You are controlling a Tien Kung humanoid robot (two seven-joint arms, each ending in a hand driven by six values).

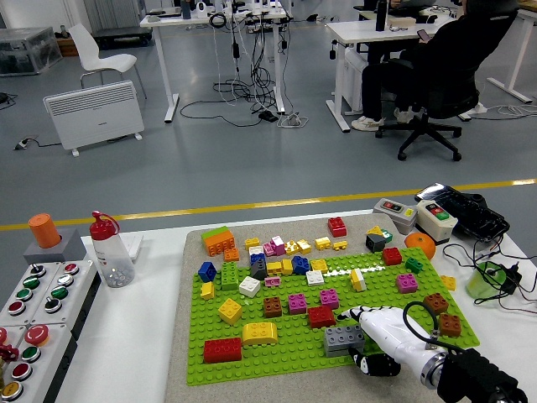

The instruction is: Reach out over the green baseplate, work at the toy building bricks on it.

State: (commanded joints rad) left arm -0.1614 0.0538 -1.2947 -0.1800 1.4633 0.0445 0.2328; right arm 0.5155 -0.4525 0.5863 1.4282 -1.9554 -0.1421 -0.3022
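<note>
At the near right corner of the green baseplate (252, 353), your right hand (379, 334) comes in low from the lower right, its white fingers (359, 317) open around the grey brick (343, 337). You have the thumb tucked under at the near side and the other fingers draped over the far and right side, so the brick sits between them. Whether it is seated on the plate or lying loose on it, you cannot tell from this angle.

The grey brick is a long one, and its long axis runs roughly left to right across the picture, parallel to the near edge of the plate, with its studs facing up. Its left end sticks out free of your fingers, towards the yellow brick (259, 332) and the red brick (222, 350), which lie in much the same orientation further left along the front rows.

Just beyond your fingers stands another red brick (320, 316), near enough that any push away from you could nudge it. The two brown bricks (435, 303) sit to the right of your wrist, clear of the hand.

Your left hand is out of view.
</note>
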